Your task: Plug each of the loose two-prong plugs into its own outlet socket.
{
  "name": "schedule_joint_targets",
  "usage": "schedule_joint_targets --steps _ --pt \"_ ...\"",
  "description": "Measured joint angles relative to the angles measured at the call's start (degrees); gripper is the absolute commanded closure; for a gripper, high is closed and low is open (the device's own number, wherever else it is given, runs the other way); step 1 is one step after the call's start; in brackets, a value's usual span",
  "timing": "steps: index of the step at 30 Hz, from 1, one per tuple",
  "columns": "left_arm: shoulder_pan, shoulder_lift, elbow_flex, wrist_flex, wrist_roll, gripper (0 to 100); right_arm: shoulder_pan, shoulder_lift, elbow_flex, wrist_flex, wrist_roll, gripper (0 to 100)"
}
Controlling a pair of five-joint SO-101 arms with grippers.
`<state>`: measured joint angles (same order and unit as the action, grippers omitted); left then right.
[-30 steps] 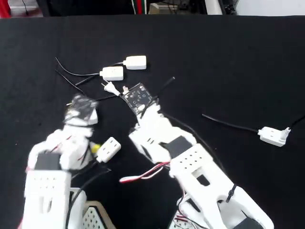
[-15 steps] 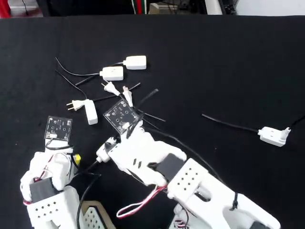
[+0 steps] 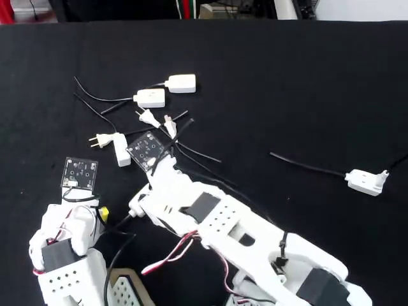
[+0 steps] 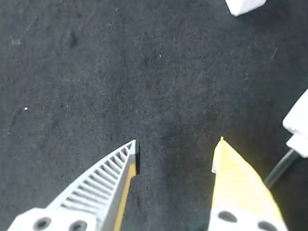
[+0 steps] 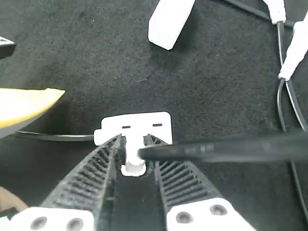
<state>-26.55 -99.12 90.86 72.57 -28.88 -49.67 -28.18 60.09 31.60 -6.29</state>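
Right hand (image 5: 134, 141) grips plug (image 5: 133, 166) at socket (image 5: 145, 126).

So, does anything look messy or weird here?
Yes. A black cable lies straight across the right gripper as it holds a white plug at a socket. It might snag.

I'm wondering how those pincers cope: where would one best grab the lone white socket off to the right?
Probably its blocky body, pinched across the two long sides from straight above. The white socket lies flat with its black cord leaving one end, so those sides are free.
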Motion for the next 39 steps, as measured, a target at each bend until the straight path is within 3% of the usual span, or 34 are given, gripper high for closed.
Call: schedule_joint_targets --steps 14,39 --pt "0.0 0.0 0.0 0.1 0.0 74 5.5 0.0 1.2 -8.3 0.0 98.7" --pt "0.0 0.0 0.0 0.1 0.0 74 3.5 0.0 3.4 -9.1 0.0 98.7"
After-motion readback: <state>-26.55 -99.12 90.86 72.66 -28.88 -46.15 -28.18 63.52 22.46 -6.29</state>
